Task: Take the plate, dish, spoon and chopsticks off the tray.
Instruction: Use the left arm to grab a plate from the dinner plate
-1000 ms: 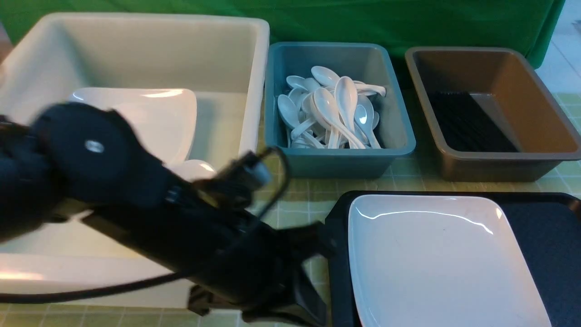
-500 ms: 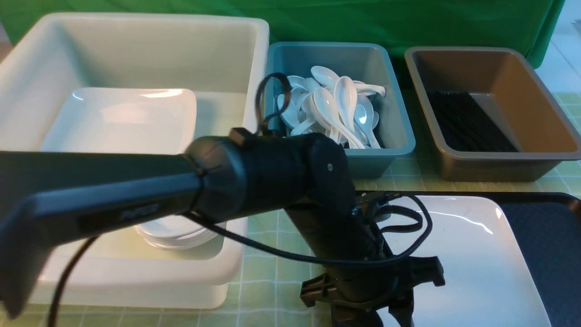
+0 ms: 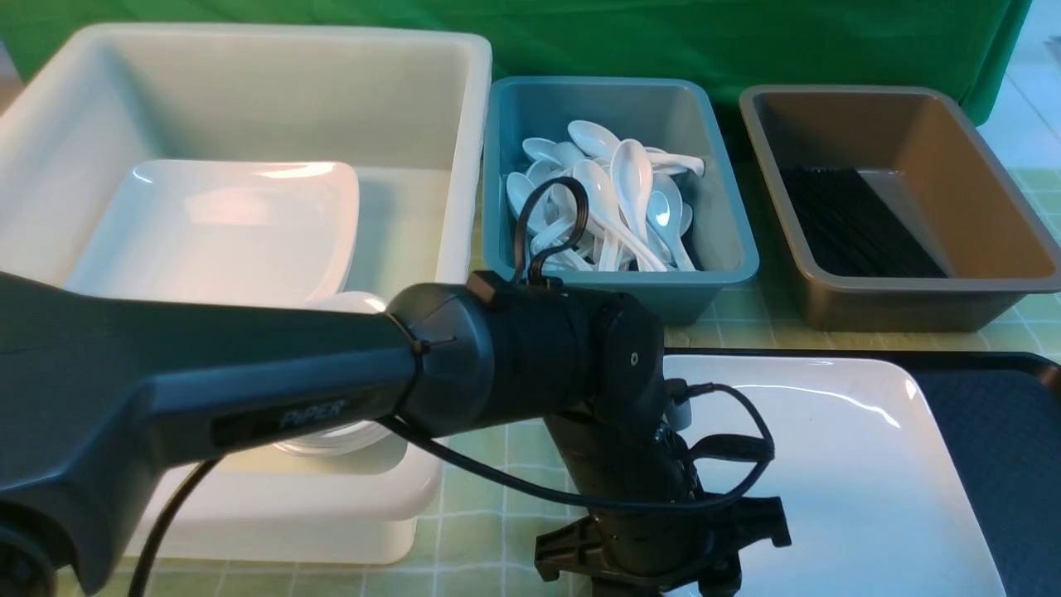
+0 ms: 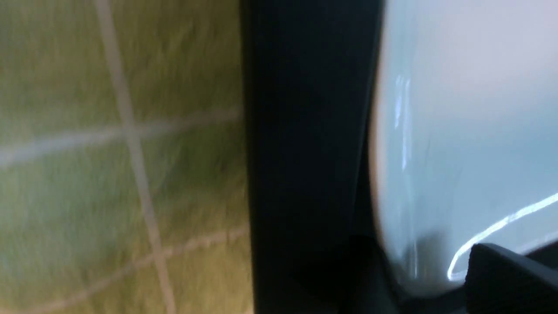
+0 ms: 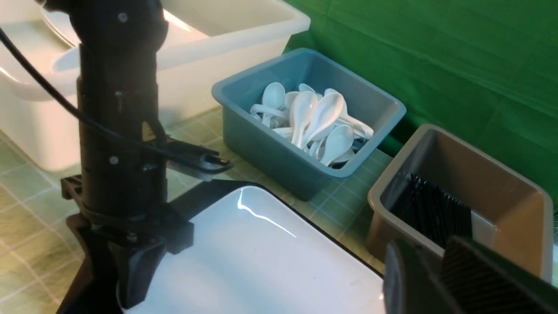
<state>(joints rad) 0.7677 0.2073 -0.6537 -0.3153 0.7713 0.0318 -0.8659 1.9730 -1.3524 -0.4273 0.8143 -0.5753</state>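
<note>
Jaws of the left gripper (image 5: 117, 279) stand wide at the bottom centre of the front view. They appear to straddle the left rim of the plate (image 3: 829, 481); that edge runs away from the camera. The plate spreads rightward across the tray (image 3: 986, 439), lower right. The right gripper (image 5: 442, 283), narrowly parted and empty, stands back, so the left arm looks nearer. Beyond, upper left, waits the white tub (image 3: 273, 35).

Left arm (image 3: 207, 390) was stretched out toward 3 o'clock, wrist bent down to 6, left gripper (image 5: 107, 283) fingers (image 5: 135, 270) spread apart. The right gripper (image 5: 429, 261) gap was narrow.
</note>
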